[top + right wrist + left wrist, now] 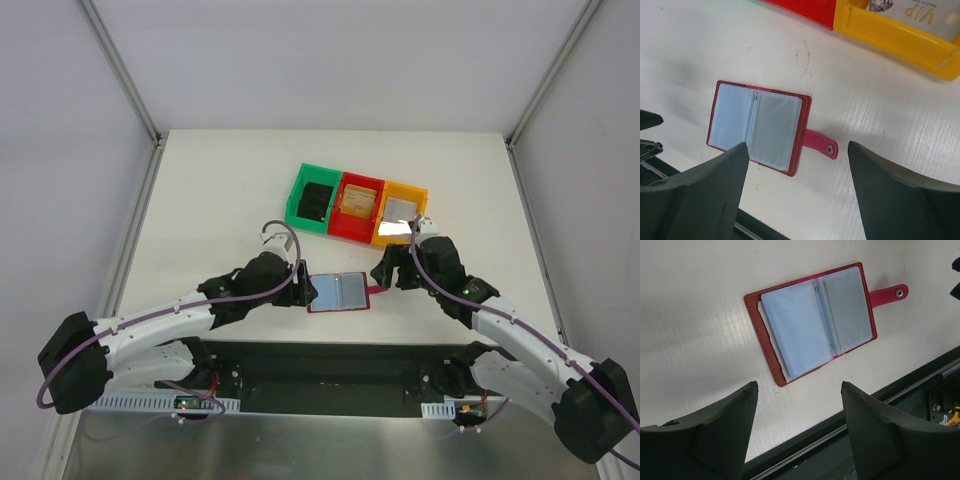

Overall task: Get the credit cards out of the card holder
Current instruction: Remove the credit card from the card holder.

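Seeing left gripper (799,387) open wide, gripping nothing, fingers clear of everything in the wrist view. Same for right gripper (797,145): spread wide, holding nothing, no contact visible. Placing card holder (338,292) flat on the white table (200,200), opened out, blue-grey pockets up, between the two grippers: left one just at its 9 o'clock, right one just at its 3 o'clock. Red tab (821,143) with snap stud sticking out at 3 o'clock, toward the right gripper. Counting three bins in a row at 12 o'clock of the holder: black card (317,199) in green bin (300,186), tan-gold card (359,200) in red bin (345,228), silvery card (402,209) in orange bin (385,235). Reading "VIP" on the silvery card from the right wrist view; smaller print beside it too small to read.
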